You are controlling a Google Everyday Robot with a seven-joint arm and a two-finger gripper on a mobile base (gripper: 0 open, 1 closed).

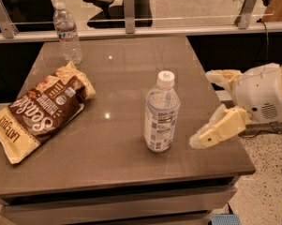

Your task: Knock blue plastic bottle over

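The blue plastic bottle stands upright near the middle of the brown table, with a white cap bearing a small green mark and a wide pale label. My gripper comes in from the right, over the table's right edge, a short way right of the bottle and not touching it. Its two cream fingers are spread apart, one finger farther back and one nearer and lower. It holds nothing.
A slimmer clear ribbed bottle stands at the table's back left. A brown and yellow snack bag lies flat on the left side. A glass rail with metal posts runs behind the table.
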